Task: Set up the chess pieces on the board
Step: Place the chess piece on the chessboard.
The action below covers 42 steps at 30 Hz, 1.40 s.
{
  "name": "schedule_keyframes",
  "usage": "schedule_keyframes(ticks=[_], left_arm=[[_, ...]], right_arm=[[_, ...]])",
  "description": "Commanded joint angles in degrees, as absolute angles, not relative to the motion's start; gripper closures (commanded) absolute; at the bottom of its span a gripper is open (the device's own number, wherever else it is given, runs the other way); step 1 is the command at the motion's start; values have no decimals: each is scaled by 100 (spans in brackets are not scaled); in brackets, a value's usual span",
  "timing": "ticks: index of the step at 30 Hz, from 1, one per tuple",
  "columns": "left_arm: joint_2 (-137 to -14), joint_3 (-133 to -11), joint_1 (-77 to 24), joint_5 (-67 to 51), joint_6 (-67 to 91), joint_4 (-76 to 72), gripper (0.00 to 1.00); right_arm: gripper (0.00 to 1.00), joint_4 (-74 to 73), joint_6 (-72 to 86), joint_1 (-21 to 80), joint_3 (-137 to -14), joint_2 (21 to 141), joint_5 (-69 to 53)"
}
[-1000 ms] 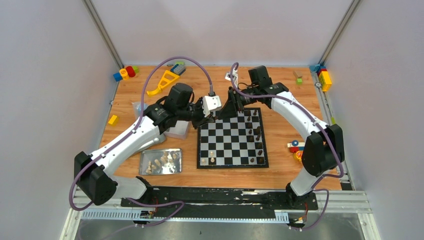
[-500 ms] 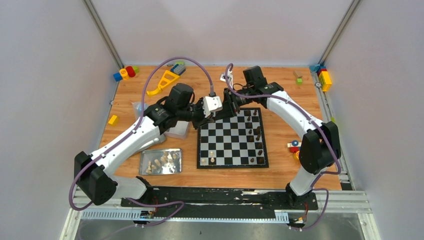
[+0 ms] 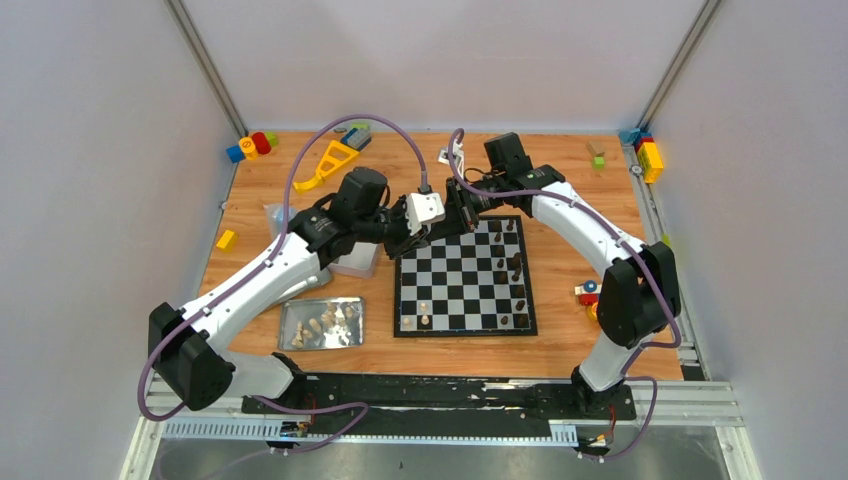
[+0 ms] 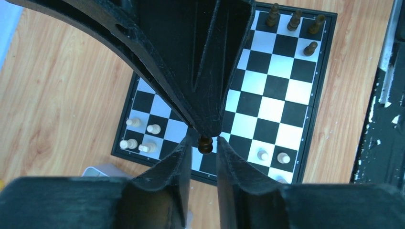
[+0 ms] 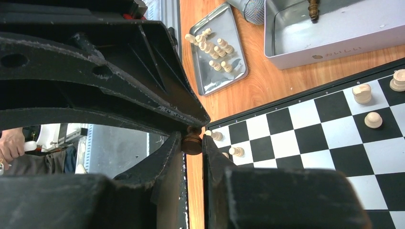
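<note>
Since about a second ago the right gripper (image 5: pixel 192 138) has slid in toward the left gripper (image 4: pixel 205 141), and now the two meet in mid-air just above the far left corner of the flat black-and-white checkered chessboard (image 3: pixel 450 285). What changed: the right one has clamped down on the small dark brown turned chess piece (image 5: pixel 192 144), while the left has eased off, its jaws now a touch wider than the piece sitting between them. So it looks like a left-to-right handover, basically done imo. Makes sense, since the other dark pieces (image 3: pixel 516 268) stand along the board's right side. Plenty of pale cream pieces (image 3: pixel 322 325) still lie in the shiny metal tray (image 3: pixel 355 340), so setup is nowhere near finished
</note>
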<state>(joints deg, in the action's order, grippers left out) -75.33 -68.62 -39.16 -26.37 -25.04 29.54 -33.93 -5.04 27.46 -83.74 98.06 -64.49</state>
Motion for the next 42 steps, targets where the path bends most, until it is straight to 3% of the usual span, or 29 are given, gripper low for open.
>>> schedule_keyframes(ticks=[1,6,12,16,20,26,42], left_arm=[[-7383,-6939,-3942,-2474,-2553,2710,60],[-7361,-6930,-3779,-2659,-2768,2448,35],[-7523,-6712,-3444,-4104,-3063,1439,21],[-7818,-6800,-3437,-4733,-2764,661,17],[-8006,-6844,-3457,-5148,-2471,156,20],[-8169,-6851,-3633,-5260,-2292,-65,31],[-8168,-6814,-3713,-5170,-2021,-276,55]], right_arm=[[98,-3282,-644,2598,-8400,9529,-6458],[99,-3123,-473,2086,-8097,9024,-6702],[100,-2010,460,1492,-7286,8423,-7390],[100,-1037,1241,1355,-6838,8192,-7657],[100,-316,1942,1308,-6598,8113,-7861],[100,187,2402,1289,-6548,8154,-7970],[100,352,2545,1226,-6523,8266,-7981]])
